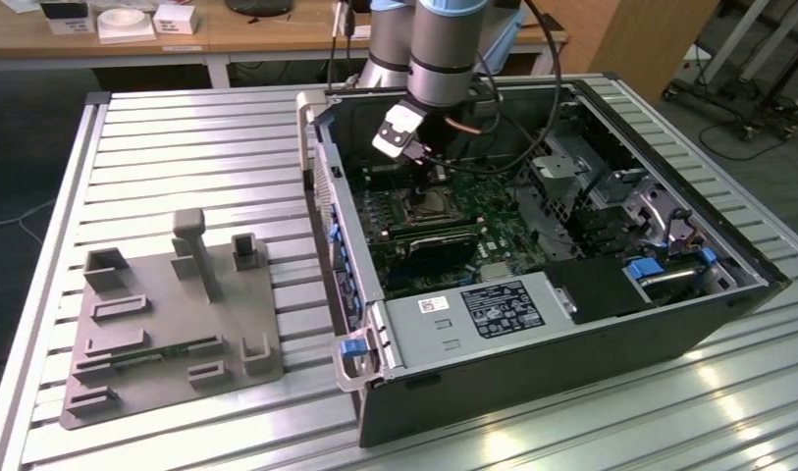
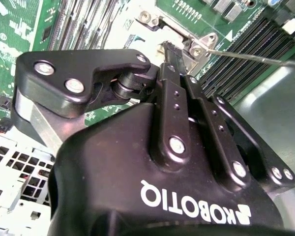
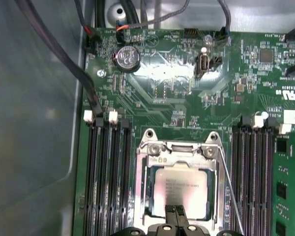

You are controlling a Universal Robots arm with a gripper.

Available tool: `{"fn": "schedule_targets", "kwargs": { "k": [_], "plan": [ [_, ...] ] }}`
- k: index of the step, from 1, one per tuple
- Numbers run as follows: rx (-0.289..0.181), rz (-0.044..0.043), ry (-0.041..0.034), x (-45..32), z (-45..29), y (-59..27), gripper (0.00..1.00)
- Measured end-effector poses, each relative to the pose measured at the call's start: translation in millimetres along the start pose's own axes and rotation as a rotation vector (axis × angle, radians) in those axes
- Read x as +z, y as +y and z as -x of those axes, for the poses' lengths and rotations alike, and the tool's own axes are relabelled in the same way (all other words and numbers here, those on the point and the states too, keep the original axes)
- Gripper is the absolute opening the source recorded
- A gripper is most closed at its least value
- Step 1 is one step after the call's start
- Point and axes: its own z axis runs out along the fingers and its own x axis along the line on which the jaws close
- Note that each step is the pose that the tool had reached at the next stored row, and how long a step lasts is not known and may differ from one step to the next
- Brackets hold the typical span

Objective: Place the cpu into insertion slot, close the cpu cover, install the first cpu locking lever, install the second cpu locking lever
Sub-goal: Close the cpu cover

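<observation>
Your slatted worktop (image 1: 176,128) carries an open computer case (image 1: 569,363), desk (image 1: 281,29) behind, cpu (image 3: 184,189) seated in insertion slot (image 3: 141,191), just beside your closed end effector (image 3: 174,214)

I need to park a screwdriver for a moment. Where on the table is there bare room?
Bare ribbed aluminium table lies beyond the grey plastic fixture tray, toward the exterior view's top left, and in the narrow strip between tray and open black computer case. Inside the case is crowded, with the claw at the silvery square cpu.

The cpu (image 3: 184,189) (lower edge) hides behind fingers (image 3: 171,214).
</observation>
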Motion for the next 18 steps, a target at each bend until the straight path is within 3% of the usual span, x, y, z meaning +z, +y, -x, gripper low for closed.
{"fn": "schedule_targets", "kwargs": {
  "k": [10, 18],
  "plan": [
    [0.003, -0.0001, -0.0004, 0.3, 0.7, 16.9, 0.1],
    [0.012, -0.0003, -0.0013, -1.9, 0.8, 18.7, 0.1]
  ]
}}
